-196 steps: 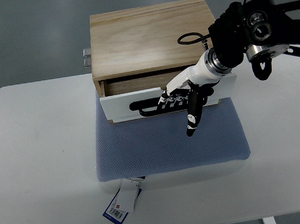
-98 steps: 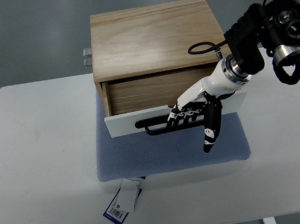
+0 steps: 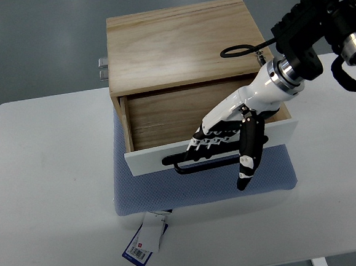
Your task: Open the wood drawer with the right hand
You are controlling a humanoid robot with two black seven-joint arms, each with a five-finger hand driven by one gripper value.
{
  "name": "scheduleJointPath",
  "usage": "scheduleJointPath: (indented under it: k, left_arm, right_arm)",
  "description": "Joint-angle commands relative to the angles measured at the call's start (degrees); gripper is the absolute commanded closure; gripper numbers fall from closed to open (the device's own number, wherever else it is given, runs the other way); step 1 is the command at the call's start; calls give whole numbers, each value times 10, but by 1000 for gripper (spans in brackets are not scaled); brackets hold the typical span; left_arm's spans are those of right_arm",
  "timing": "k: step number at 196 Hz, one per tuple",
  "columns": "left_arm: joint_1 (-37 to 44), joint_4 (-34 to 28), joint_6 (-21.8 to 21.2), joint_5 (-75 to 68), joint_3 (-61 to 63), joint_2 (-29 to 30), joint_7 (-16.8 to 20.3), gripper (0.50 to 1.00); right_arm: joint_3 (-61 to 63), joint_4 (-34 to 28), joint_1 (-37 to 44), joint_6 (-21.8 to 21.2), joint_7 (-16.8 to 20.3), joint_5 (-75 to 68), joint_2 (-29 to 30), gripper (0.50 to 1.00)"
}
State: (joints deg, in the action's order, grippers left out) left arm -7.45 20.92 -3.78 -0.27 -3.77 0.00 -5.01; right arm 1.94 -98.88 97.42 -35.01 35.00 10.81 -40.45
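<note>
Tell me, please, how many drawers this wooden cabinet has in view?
1: the white-fronted drawer at the wooden cabinet front, pulled partly out over the blue mat, its black handle gripped by the right hand.

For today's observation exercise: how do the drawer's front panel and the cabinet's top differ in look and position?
The drawer front panel is white with a black handle, gripped by the right robot hand; the cabinet top is bare light wood. The panel is pulled out over the blue mat; the top lies farther back. Both are flat and rectangular.
</note>
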Motion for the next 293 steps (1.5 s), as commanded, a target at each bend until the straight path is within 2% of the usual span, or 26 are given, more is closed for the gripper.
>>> scheduleJointPath:
  k: [1,9,10,25,35,36,45,54,55,74,98,108,109,113,126,127,129,142,152,165,176,177,187,215,258,293]
  left_arm:
    - [0,0,1,0,0,0,0,500]
    - [0,0,1,0,0,0,0,500]
    - [0,0,1,0,0,0,0,500]
    - [1,0,2,0,0,0,0,500]
    - [1,0,2,0,0,0,0,500]
    - [1,0,3,0,1,0,0,500]
    - [0,0,3,0,1,0,-1,500]
    - [0,0,3,0,1,0,-1,500]
    - [0,1,3,-1,1,0,-1,500]
    - [0,1,3,-1,1,0,-1,500]
    - [0,1,4,-1,0,0,-1,500]
    - [0,1,4,-1,0,0,-1,500]
    - [0,1,3,-1,0,0,0,500]
    - [0,1,2,-1,0,0,-1,500]
    - [0,1,1,-1,0,0,0,500]
    - [0,1,0,-1,0,0,0,500]
    - [0,1,0,-1,0,0,-1,500]
    - [1,0,-1,-1,0,0,0,500]
    - [0,0,-2,0,0,0,0,500]
    - [0,0,-3,-1,0,0,-1,500]
    - [0,0,-3,-1,0,0,-1,500]
    - [0,1,-3,0,1,0,-1,500]
    - [0,1,-3,-1,1,0,-1,500]
    - [1,2,-3,-1,1,0,-1,500]
    - [1,0,-3,0,1,0,-1,500]
    - [0,2,-3,0,1,0,-1,500]
  right_arm:
    - [54,34,-3,0,0,-2,-14,558]
    - [54,34,-3,0,0,-2,-14,558]
    - [87,68,-8,0,0,-1,-23,558]
    - [131,130,-27,0,0,0,-38,556]
    - [131,130,-27,0,0,0,-38,556]
    - [165,174,-53,3,0,2,-49,556]
    - [203,215,-81,9,-17,2,-50,556]
    - [203,215,-81,9,-17,2,-50,556]
    - [255,264,-125,21,-55,3,-48,556]
    - [357,335,-204,61,-121,3,-40,556]
    - [459,390,-298,135,-198,-2,-8,556]
    - [459,390,-298,135,-198,-2,-8,556]
    - [495,411,-341,168,-236,-2,13,556]
    - [510,419,-359,180,-254,-2,24,556]
    - [517,423,-367,184,-263,-3,28,556]
    - [555,441,-406,192,-311,-8,54,558]
    - [564,446,-414,192,-322,-11,62,556]
    - [610,475,-459,190,-371,-28,102,556]
    - [646,505,-486,188,-391,-39,142,556]
    - [690,537,-507,176,-398,-41,183,556]
    - [690,537,-507,176,-398,-41,183,556]
    - [730,562,-526,156,-400,-41,213,556]
    - [771,586,-541,134,-400,-41,241,556]
    - [835,629,-561,106,-401,-41,298,556]
    - [850,633,-602,58,-400,-41,332,556]
    - [849,634,-609,57,-400,-40,338,556]
